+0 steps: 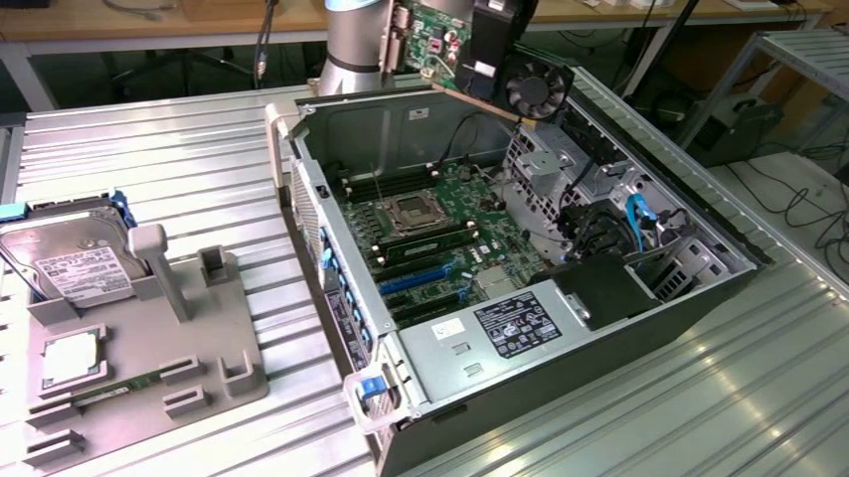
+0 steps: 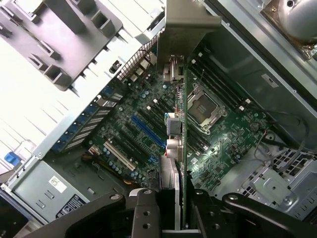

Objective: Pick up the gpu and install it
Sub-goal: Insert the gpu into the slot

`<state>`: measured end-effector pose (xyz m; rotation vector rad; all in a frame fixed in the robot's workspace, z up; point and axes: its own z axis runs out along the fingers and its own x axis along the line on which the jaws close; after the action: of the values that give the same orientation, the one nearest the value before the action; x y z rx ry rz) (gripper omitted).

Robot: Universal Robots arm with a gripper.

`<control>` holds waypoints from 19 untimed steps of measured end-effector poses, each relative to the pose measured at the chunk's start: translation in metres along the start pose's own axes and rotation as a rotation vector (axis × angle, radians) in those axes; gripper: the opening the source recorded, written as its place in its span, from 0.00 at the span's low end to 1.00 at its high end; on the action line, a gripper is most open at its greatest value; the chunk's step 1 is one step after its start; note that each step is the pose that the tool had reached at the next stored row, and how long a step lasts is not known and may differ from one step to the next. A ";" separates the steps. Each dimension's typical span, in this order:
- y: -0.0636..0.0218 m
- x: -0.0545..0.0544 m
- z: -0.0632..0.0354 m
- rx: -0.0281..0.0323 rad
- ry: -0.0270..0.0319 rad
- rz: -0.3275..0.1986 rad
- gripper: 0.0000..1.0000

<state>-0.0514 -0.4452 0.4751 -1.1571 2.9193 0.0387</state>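
Claw (image 2: 176, 220) clamped on the gpu (image 1: 458, 45), held at top centre of the exterior frame, above the open computer case (image 1: 398, 134). Blue slot (image 1: 418, 282) lies down-frame, well apart. The card's long edge looks skewed to it.

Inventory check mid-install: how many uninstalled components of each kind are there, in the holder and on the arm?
gpu: 1, held in the claw
hard drive: 1
CPU: 1
memory stick: 1
Total: 4
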 end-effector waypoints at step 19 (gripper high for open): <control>0.0000 0.000 0.0004 -0.0023 0.0050 -0.227 0.28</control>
<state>-0.0514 -0.4452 0.4747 -1.4810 2.7722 0.0388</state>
